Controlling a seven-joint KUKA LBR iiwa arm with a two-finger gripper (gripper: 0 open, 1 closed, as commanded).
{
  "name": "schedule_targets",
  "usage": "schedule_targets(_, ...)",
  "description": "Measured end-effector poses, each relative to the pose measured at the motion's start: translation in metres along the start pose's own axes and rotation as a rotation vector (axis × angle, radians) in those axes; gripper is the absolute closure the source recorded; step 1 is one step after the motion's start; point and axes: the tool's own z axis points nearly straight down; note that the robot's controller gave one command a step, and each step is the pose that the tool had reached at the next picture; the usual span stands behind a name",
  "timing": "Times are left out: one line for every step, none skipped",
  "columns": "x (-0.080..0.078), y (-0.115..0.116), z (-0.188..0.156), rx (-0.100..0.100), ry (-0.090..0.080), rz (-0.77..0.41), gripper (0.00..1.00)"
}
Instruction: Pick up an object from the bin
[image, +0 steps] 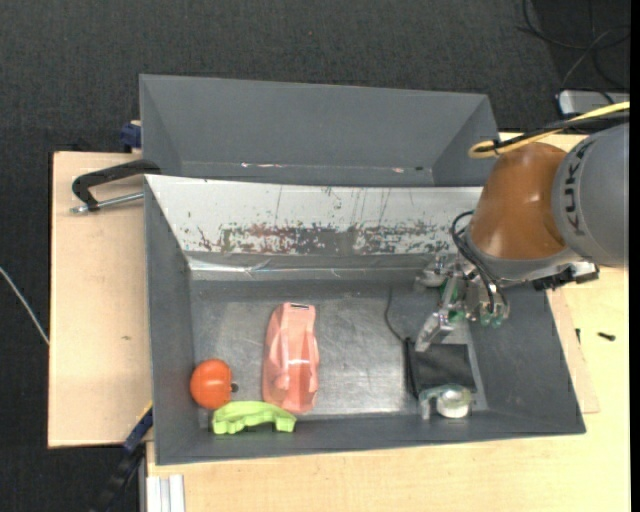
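Note:
My gripper (462, 302) hangs low at the right side of the bin, just above the far end of a black flat pouch-like thing (438, 368). That black thing lies along the right part of the floor, and a small pale round cap (452, 403) sits at its near end. Nothing shows in the gripper. A pink soft-looking oblong thing (291, 358) lies in the middle of the floor, well to the gripper's left.
An orange ball (210, 383) rests near the front left corner. A lime-green plastic piece (252, 417) lies along the front wall beside it. The arm with its orange cover comes in over the right rim.

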Motion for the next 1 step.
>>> schedule_targets(0.0000, 0.0000, 0.0000, 0.000, 0.000, 0.000, 0.00)
